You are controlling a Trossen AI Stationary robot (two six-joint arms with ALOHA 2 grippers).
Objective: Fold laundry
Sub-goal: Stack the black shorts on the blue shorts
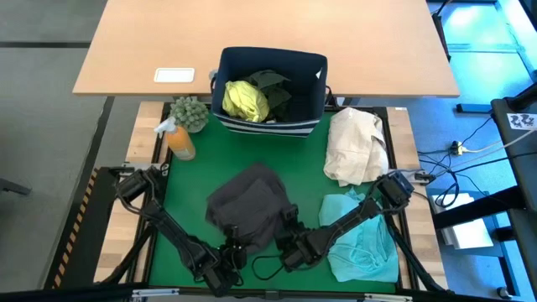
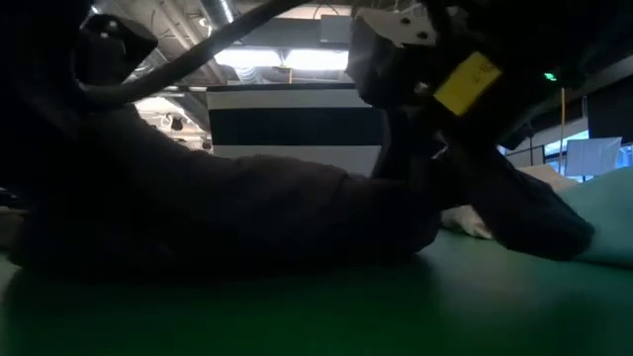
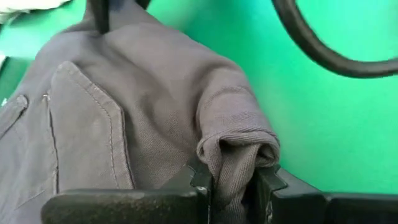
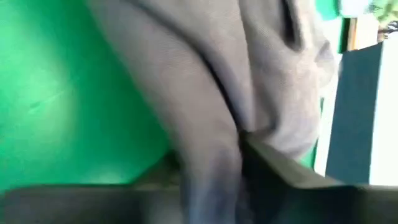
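A charcoal grey garment is seen crumpled in the middle of the green mat, with both arms brought in at its near edge. In the left wrist view a rolled fold of this grey cloth is pinched between the two dark fingers of the left gripper, which are pressed against it from both sides. From above, the left gripper is largely lost against the dark cloth and its own arm, so its fingertips cannot be made out there. The right gripper is placed at the garment's near right edge; in its wrist view the grey fabric is drawn down between the fingers, which are closing on it (the fingertips themselves are blurred and partly cut off). The low view is mostly filled by the dark mound of the garment and one arm, so little else can be told from it. A turquoise garment is lying on the mat's right side, partly covered by the right arm. A yellow-green shirt and a darker garment are held in the navy bin at the mat's far edge. A cream bundle is lying to the bin's right, and a spray bottle and small plant to its left.
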